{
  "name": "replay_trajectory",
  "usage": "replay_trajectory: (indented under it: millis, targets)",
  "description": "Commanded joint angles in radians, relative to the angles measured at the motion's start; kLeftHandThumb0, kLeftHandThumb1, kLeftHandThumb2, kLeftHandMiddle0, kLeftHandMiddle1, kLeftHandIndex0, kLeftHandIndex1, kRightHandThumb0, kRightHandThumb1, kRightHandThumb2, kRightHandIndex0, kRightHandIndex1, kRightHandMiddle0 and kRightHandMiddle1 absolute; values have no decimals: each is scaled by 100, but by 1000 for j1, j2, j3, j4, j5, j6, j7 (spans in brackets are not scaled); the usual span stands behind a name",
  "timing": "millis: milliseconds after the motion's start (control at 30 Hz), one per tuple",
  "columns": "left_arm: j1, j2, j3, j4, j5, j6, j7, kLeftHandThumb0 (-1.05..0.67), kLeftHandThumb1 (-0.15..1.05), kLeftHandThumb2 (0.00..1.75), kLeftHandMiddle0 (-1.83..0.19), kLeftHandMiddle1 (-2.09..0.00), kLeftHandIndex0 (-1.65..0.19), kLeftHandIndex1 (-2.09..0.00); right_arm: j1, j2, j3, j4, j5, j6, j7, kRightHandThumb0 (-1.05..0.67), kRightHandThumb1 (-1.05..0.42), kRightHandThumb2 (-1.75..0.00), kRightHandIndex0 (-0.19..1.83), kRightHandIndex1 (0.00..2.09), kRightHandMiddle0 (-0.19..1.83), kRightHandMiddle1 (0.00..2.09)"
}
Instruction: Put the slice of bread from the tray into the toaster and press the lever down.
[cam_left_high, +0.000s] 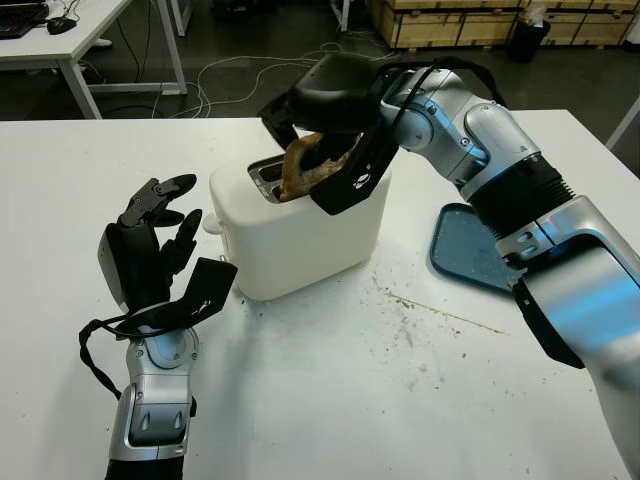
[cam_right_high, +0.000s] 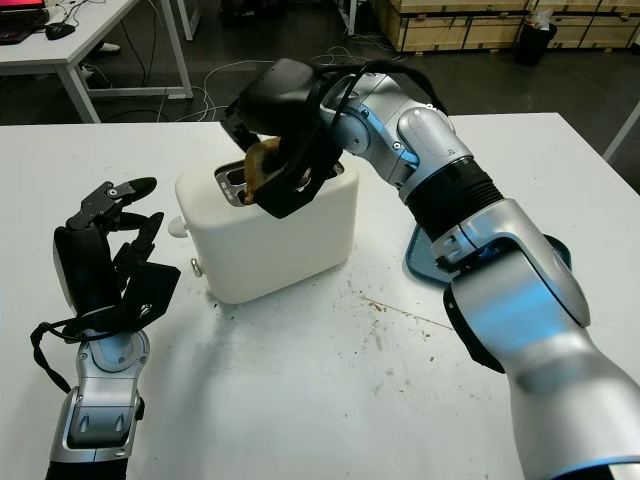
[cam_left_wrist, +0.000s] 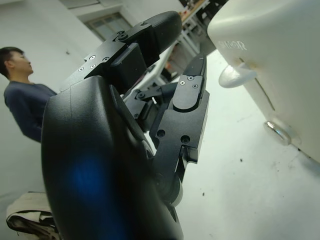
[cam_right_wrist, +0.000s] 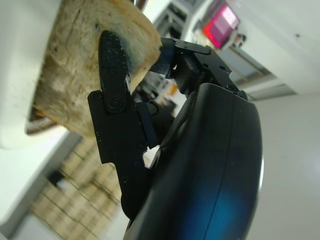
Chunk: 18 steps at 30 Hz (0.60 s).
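Even, bright overhead light falls on the white worktop (cam_left_high: 330, 400), and shadows are soft: a faint one lies under the toaster (cam_left_high: 300, 225) along its near base, another under the left hand (cam_left_high: 150, 250). The floor beyond the worktop's far edge is dim. In the wrist views the black hand shells carry a blue sheen, the near shell is blurred, and the background is out of focus.

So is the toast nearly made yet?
Not yet. The bread is off the tray already. The right hand is holding it over the toaster, with its bottom edge going into a slot. It isn't all the way in. Then the lever needs pressing down. The left hand is open beside the toaster, near the lever.
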Motion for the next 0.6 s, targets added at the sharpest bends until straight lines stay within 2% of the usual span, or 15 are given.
replay_trajectory:
  millis: [0,67,100,333,533,567]
  targets:
    - [1,0,-3,0,8,-11,10,-9,92,3,-65,-110,-83,-41,-47,12,-24,30,71,-38,78,-70,-92,-5,46,119,54,88]
    - [0,3,-4,4,8,-14,11,-9,92,2,-66,-109,-83,-41,-56,21,-49,45,131,-54,128,-69,-92,-4,29,101,48,59]
    - [0,5,-3,7,8,-17,12,-9,92,2,-66,-109,-83,-41,-55,26,-67,47,160,-63,135,-68,-92,-4,23,104,46,56]
    - [-1,0,-2,4,2,-13,10,-12,92,4,-69,-112,-84,-41,-79,34,-121,28,220,-59,134,-57,-92,-6,12,109,42,55]
    - [-7,5,-1,9,-3,-19,6,-8,92,3,-68,-111,-84,-40,-105,15,-197,-35,246,-38,81,-50,-92,-4,18,102,49,55]
    - [-8,3,1,10,-13,-24,5,-7,92,2,-68,-111,-84,-40,-109,8,-211,-41,242,-46,54,-50,-92,-2,25,99,53,54]
